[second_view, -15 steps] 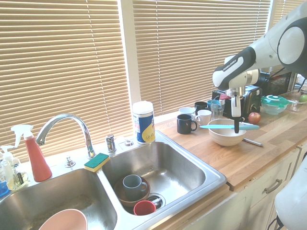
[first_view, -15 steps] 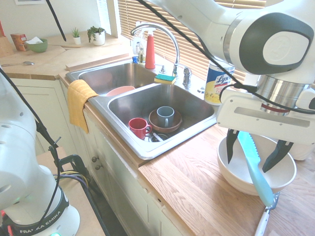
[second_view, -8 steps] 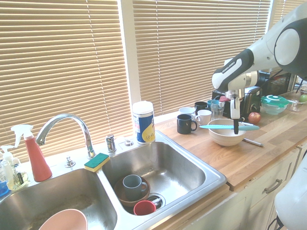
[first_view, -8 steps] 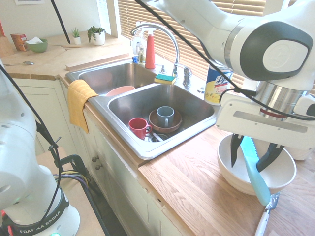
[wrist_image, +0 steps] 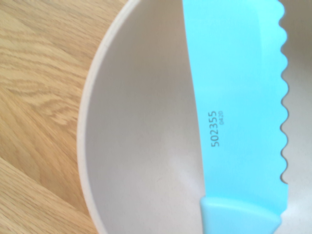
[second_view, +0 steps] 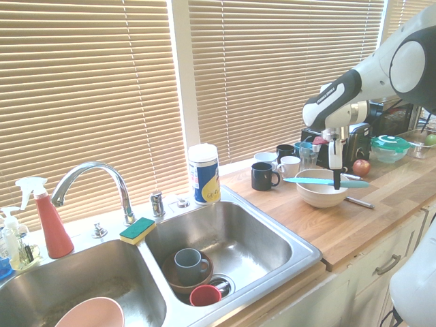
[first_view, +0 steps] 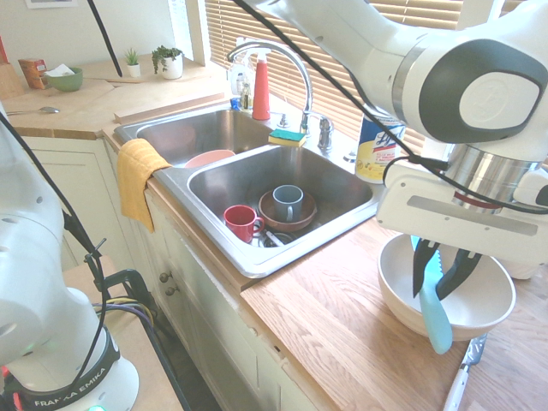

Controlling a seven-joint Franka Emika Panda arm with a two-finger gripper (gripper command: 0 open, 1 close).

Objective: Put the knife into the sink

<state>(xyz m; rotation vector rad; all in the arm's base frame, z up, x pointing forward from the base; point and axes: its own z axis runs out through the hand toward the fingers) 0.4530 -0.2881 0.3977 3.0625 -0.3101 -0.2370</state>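
Observation:
The turquoise knife lies across the white bowl on the wooden counter, right of the sink. My gripper points straight down over the bowl, its fingers on both sides of the blade, still closing on the knife. From the other side, the knife rests level on the bowl rim with the gripper at its middle. The wrist view shows the serrated blade over the bowl. The two-basin sink has a curved faucet.
A silver utensil lies by the bowl. The near basin holds a red mug and a grey mug in a brown bowl. A wipes canister stands behind the sink; several mugs stand by the window. A yellow towel hangs off the rim.
The fingers have closed in from wide apart toward the knife blade, not yet shut on it. The knife's near end has swung a little toward the bowl.

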